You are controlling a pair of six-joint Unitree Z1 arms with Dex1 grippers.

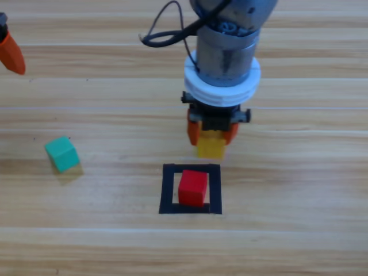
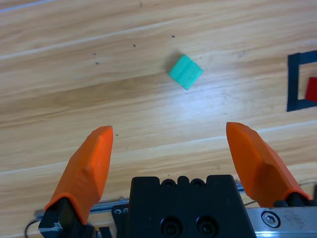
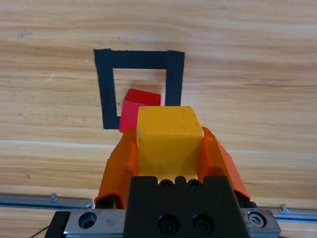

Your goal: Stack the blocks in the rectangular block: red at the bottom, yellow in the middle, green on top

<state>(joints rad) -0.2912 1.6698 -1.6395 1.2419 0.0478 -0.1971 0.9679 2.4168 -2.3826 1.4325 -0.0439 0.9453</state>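
The red cube (image 1: pixel 192 188) sits inside the black tape outline (image 1: pixel 169 190), also seen in the right wrist view as the red cube (image 3: pixel 140 100) within the outline (image 3: pixel 106 89). My right gripper (image 1: pixel 211 141) hangs just behind the outline, shut on the yellow cube (image 1: pixel 211 146); the right wrist view shows the yellow cube (image 3: pixel 169 136) held between the gripper's (image 3: pixel 168 148) orange jaws. The green cube (image 1: pixel 62 153) lies far left on the wood, and shows in the left wrist view as a green cube (image 2: pixel 185 71). My left gripper (image 1: pixel 11 54) waits open at the upper left edge.
A black cable (image 1: pixel 167 29) loops off the right arm at the top. In the left wrist view the tape outline (image 2: pixel 296 82) and the red cube (image 2: pixel 312 89) show at the right edge.
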